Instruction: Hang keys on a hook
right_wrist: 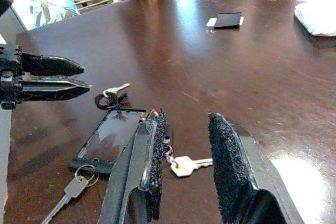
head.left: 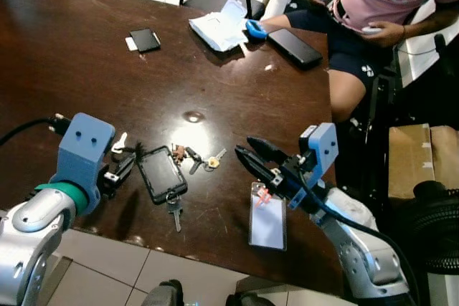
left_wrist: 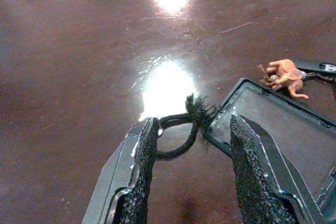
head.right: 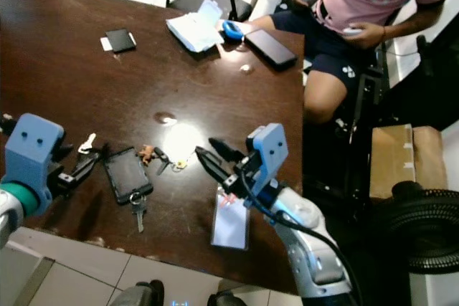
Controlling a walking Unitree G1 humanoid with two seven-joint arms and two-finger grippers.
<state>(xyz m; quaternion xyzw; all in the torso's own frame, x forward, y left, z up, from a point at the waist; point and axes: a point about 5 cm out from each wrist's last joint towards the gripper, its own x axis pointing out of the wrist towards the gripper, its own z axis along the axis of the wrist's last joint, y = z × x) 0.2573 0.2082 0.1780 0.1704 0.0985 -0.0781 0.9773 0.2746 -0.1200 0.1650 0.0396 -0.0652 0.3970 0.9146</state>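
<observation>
- The black phone case (head.left: 162, 174) lies face up on the dark wooden surface (head.left: 86, 84), and serves as the landmark.
- Left tool (head.left: 123, 168): just left of the case, fingers parted, straddling a black cord loop (left_wrist: 178, 137) and gripping nothing.
- Right tool (head.left: 252, 154): right of the case, fingers parted, empty.
- Keys: gold-headed key (head.left: 214, 159) just right of the case, silver key (head.left: 175, 212) at its near end.

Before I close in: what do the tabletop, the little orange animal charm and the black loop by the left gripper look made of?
Dark brown tabletop: looks like glossy varnished wood or laminate, since it mirrors the lights and shows fine scratches. Small orange animal charm: probably moulded plastic or rubber, matte; too small to be sure. Black loop between the left gripper's open fingers: seemingly soft braided cord, frayed at its knot.
</observation>
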